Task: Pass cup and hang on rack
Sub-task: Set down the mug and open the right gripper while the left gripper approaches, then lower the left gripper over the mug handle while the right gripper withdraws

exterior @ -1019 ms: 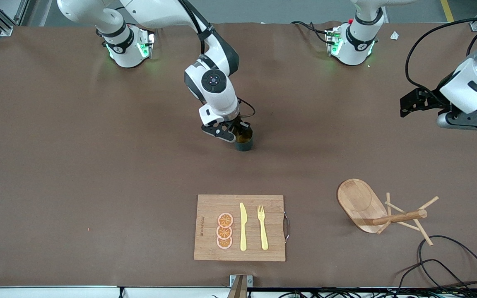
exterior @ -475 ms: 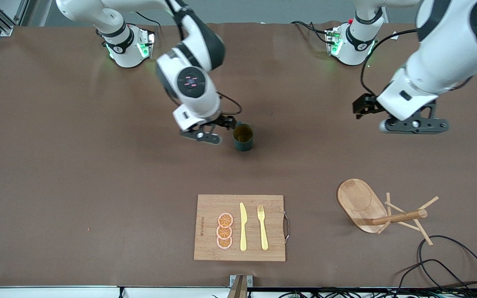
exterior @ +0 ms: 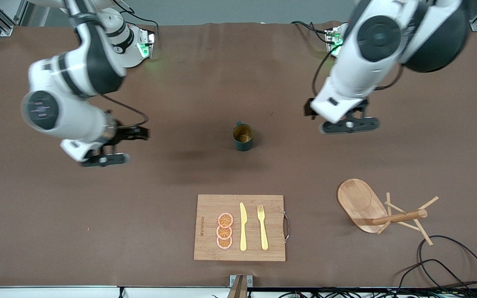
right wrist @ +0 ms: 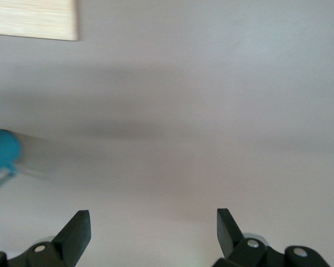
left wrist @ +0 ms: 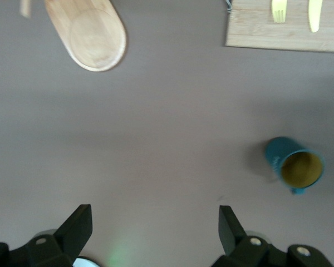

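The right gripper (exterior: 102, 159) has its two black fingers (right wrist: 73, 231) spread wide with nothing between them. It hangs over bare brown table toward the right arm's end, well apart from the cup. The right wrist view shows only table surface between the fingers, with a blurred teal shape at the frame edge.

The left gripper (exterior: 349, 125) also has its black fingers (left wrist: 78, 223) spread wide and empty. It hangs over bare table toward the left arm's end, apart from the cup.

The small dark teal-green cylindrical cup (exterior: 243, 138) with a yellow-ochre inside stands upright and alone on the brown table (exterior: 56, 215), between the two grippers and touched by neither. Its loop handle points toward the robots' bases.

The light wooden mug rack (exterior: 371, 209), with an oval flat base, round post and thin pegs, lies tipped on its side toward the left arm's end, nearer to the front camera than the cup.

A rectangular wooden cutting board (exterior: 209, 248) lies nearer to the front camera than the cup. On it rest three orange slices (exterior: 224, 231), a yellow knife (exterior: 243, 227) and a yellow fork (exterior: 262, 227), side by side.

Black cables (exterior: 445, 265) lie on the table just beside the rack.
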Tool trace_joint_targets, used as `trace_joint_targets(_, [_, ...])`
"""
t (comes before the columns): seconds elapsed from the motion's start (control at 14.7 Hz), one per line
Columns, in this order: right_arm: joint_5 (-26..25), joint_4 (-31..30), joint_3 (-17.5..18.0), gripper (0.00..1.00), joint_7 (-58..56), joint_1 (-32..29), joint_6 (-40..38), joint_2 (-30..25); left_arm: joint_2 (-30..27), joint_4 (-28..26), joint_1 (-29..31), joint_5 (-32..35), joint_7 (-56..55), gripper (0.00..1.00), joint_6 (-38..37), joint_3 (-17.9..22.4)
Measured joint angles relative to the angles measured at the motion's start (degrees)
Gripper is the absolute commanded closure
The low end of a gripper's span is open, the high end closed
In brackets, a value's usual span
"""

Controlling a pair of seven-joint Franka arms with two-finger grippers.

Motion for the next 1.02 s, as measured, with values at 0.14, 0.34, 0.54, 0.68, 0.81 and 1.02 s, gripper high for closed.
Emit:
trace_joint_targets(0.14, [-2.4, 0.0, 0.0, 0.00, -8.6, -6.3, -1.2, -0.9, 2.4, 0.0, -4.1, 1.2, -8.0, 0.01, 2.2, 0.0])
trace_joint_targets(0.34, [-4.3, 0.1, 0.0, 0.00, -17.9, -14.5, -1.4, -2.0, 5.4, -0.1, -9.9, 3.0, -19.0, 0.01, 5.4, -0.1])
trace_joint_targets(0.54, [-4.8, 2.3, 0.1, 0.00, -20.0, -18.5, -4.7, -2.6, 7.8, -1.6, -16.2, 6.8, -28.9, 0.02, 9.0, -0.2])
trace_joint_targets(0.68, [-5.3, 4.6, 0.2, 0.00, -20.0, -19.1, -6.0, -2.6, 8.6, -5.1, -20.5, 11.2, -35.7, 0.02, 13.9, -0.2])
trace_joint_targets(0.81, [-5.4, 6.3, 0.2, 0.00, -19.9, -19.4, -6.5, -2.2, 9.2, -9.1, -24.7, 17.1, -43.1, 0.05, 18.0, -0.4])
trace_joint_targets(1.02, [-5.4, 9.0, 0.3, 0.00, -19.9, -20.6, -7.8, -1.4, 11.3, -12.5, -31.5, 26.9, -54.1, 0.07, 19.6, -0.6])
